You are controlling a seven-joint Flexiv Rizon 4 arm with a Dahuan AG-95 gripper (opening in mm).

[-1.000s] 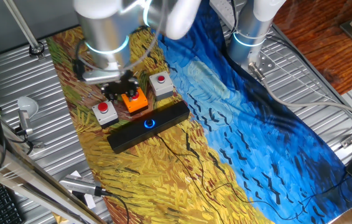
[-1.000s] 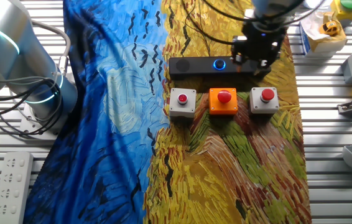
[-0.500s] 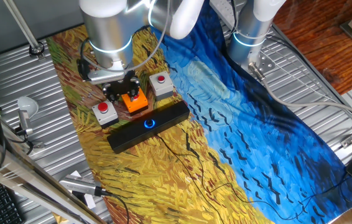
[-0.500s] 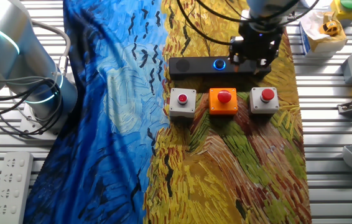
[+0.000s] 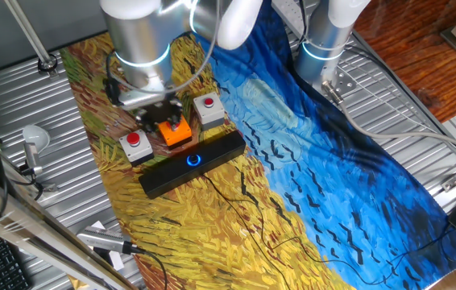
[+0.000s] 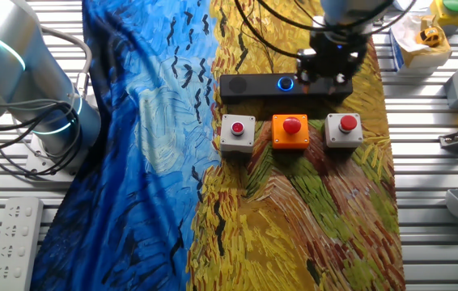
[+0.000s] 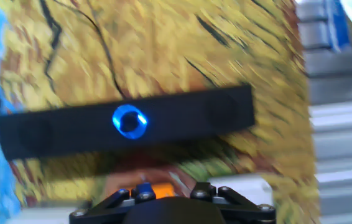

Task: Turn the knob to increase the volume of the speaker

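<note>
Lying on a painted cloth (image 6: 156,162) spread over the table (image 6: 431,210), the speaker (image 6: 269,85) is seen as a long black bar, with the knob (image 6: 285,83) glowing blue midway along its top face. The hand (image 6: 326,71) is held above the speaker's end, to one side of the knob and apart from it; its fingers are spread partly open, as shows below the wrist in one of the fixed views. In the hand view the knob (image 7: 129,121) and speaker (image 7: 126,124) are blurred. Just beside the speaker's long edge, a row of three button boxes is set: a grey box (image 6: 238,132), an orange box (image 6: 291,131) and another grey box (image 6: 345,130), with a narrow strip of cloth left between them and the bar. On the speaker's other long edge, open cloth is left, crossed by a thin black cable (image 5: 220,193). The speaker's hand-side end lies near the cloth's edge, beyond which ridged metal table is exposed.
</note>
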